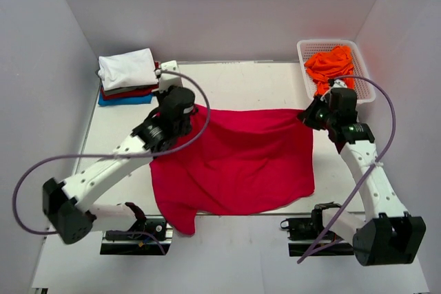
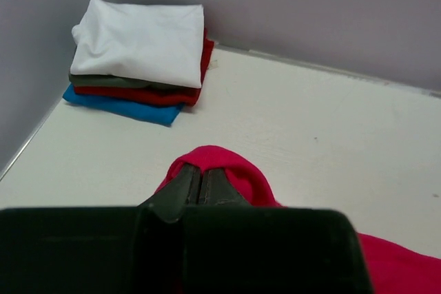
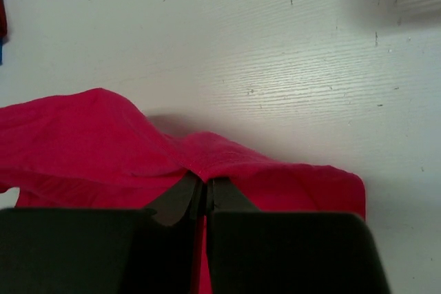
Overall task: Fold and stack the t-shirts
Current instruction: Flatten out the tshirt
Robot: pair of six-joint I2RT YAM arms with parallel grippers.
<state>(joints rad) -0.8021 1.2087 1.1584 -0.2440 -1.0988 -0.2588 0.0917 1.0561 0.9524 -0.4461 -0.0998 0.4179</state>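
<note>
**Item under handling.** The crimson t-shirt point(image 1: 238, 160) lies spread across the middle of the worktop point(image 1: 234, 87), between the two arms. The fabric is plain, soft and uniformly crimson, with shallow wrinkles. Its far edge runs nearly straight from one gripper to the other. Its near left corner tapers to a rounded flap that reaches past the near edge of the worktop.

**Gripper state.** The left gripper point(image 2: 200, 173) is clamped on the far left corner of the crimson t-shirt, jaws together, with a hump of cloth bunched over the tips. The right gripper point(image 3: 205, 182) is clamped on the far right corner in the same way, and the cloth rises in a ridge at the pinch.

**Other shirts.** A folded stack sits in the far left corner of the worktop. It holds a white t-shirt point(image 2: 141, 39) on top, a dark red t-shirt point(image 2: 148, 94) lower down and a blue t-shirt point(image 2: 124, 107) at the bottom. An orange t-shirt point(image 1: 329, 65) lies crumpled in a white basket point(image 1: 327, 43) at the far right.

**Limits of view.**
- The left arm covers part of the crimson t-shirt's left edge.
- In both wrist views the gripper body blocks the lower part of the frame.
- Collar and sleeves cannot be told apart among the folds.
- A thin dark layer under the white t-shirt is of uncertain colour.
</note>
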